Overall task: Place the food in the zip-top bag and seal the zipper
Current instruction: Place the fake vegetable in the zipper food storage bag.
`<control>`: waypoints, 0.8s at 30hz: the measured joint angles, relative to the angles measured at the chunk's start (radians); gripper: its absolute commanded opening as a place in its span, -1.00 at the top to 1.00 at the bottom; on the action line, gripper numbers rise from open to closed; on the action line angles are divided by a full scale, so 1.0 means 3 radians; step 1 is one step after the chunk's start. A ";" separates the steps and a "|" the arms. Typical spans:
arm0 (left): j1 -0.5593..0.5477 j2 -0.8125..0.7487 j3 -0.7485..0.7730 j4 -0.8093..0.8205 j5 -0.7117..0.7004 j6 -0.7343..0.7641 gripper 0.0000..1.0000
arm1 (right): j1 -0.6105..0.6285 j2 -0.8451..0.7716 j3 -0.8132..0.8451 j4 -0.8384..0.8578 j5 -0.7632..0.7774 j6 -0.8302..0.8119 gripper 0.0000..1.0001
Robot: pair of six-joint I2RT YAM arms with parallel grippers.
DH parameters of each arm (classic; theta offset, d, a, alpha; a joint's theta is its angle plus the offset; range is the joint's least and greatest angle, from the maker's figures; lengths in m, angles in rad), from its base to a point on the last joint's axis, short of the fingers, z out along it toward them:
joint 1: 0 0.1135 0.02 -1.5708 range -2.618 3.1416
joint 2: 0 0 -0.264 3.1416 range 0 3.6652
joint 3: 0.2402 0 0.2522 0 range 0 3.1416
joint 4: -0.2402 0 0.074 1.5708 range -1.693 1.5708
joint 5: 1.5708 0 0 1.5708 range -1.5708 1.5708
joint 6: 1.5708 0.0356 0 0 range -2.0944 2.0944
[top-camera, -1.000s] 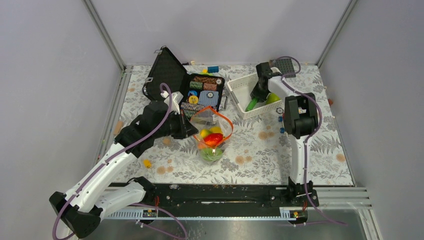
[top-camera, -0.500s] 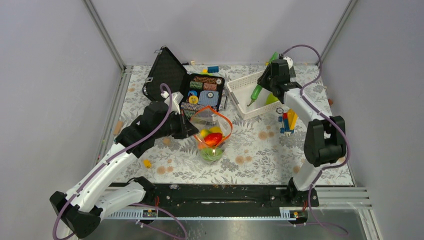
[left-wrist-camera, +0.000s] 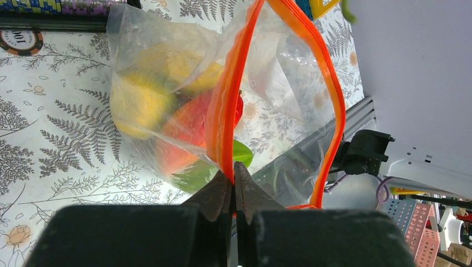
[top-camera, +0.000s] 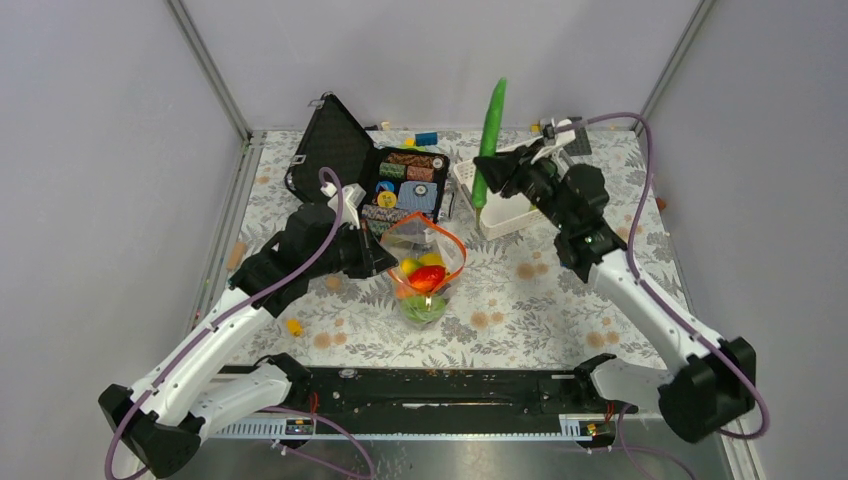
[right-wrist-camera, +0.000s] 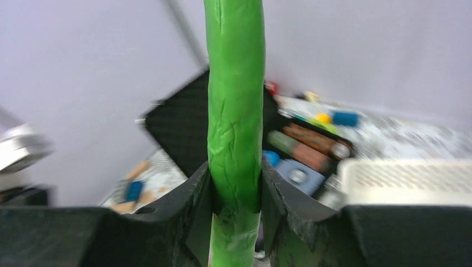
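— What has changed in your shot?

— The cucumber [top-camera: 491, 140] has just come up out of the white basket [top-camera: 505, 222]. It now stands upright, clamped low on its length in your right gripper [right-wrist-camera: 235, 175], with most of it rising above the fingers.

— And the zip-top bag [top-camera: 425, 265]?

— Down to that gripper's left, mouth agape, several fruits already inside. Your left gripper [left-wrist-camera: 234, 186] is pinched tight on the zipper [left-wrist-camera: 228, 111]. The cucumber looks to be next in.

Gaping zip-top bag [top-camera: 412, 235] beside black case [top-camera: 335, 150]
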 measured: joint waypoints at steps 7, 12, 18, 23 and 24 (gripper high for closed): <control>0.0000 -0.0020 0.0000 -0.0001 0.0001 -0.0024 1.00 | 0.0557 -0.0553 -0.0261 0.0811 -0.0408 -0.0160 0.77; 0.0000 -0.0048 -0.0028 0.0009 0.0014 -0.0048 1.00 | 0.0975 -0.0459 -0.0434 0.1237 -0.0582 -0.0362 0.75; 0.0000 -0.0084 -0.0037 0.0010 0.0017 -0.0064 1.00 | 0.1312 0.0064 -0.0576 0.1790 -0.0676 -0.0554 0.72; 0.0000 -0.0107 -0.0038 0.0010 0.0025 -0.0088 1.00 | 0.1540 0.0402 -0.0612 0.2087 -0.0655 -0.0710 0.66; 0.0000 -0.0112 -0.0038 0.0009 0.0025 -0.0089 1.00 | 0.1577 0.0451 -0.0612 0.2152 -0.0628 -0.0736 0.65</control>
